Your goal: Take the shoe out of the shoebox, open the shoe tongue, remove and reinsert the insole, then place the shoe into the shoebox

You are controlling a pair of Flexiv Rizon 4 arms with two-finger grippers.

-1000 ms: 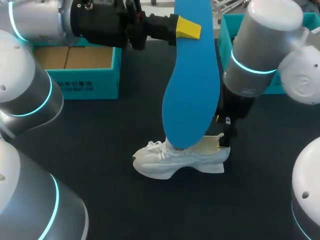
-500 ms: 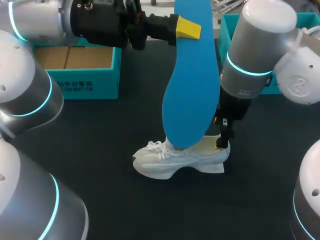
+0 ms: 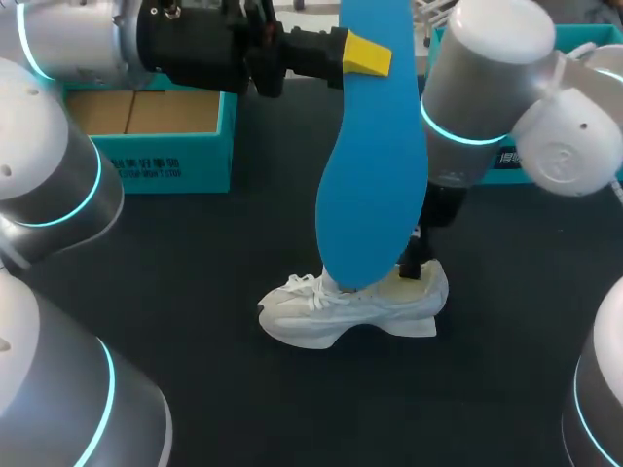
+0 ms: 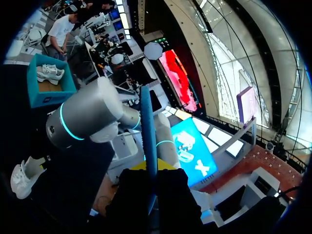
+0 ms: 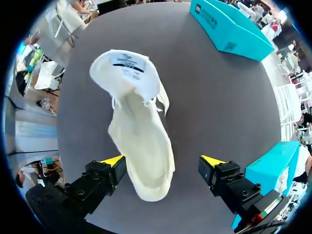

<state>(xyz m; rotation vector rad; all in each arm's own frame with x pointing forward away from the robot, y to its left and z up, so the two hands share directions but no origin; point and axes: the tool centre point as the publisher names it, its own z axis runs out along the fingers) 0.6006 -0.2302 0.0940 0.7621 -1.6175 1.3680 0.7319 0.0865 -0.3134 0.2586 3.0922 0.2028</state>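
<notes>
A long blue insole (image 3: 375, 165) hangs upright above the table, its upper end pinched in my left gripper (image 3: 362, 53), which is shut on it. In the left wrist view the insole (image 4: 148, 126) shows edge-on between the fingers of the left gripper (image 4: 148, 168). Under the insole's lower end a white shoe (image 3: 346, 309) stands on the dark table. My right gripper (image 3: 417, 258) hangs open just over its heel. From above, the right gripper (image 5: 163, 163) straddles the heel of the shoe (image 5: 139, 136), whose tongue (image 5: 126, 66) is folded out.
An open teal shoebox (image 3: 146, 136) stands at the back left, also seen as the teal box (image 5: 229, 27). A second teal box (image 3: 516, 165) sits at the back right behind my right arm, close beside the gripper as the box (image 5: 270, 168).
My right arm has swung left, bringing its open gripper from beside the heel to over the heel. The left arm and the insole have stayed put.
</notes>
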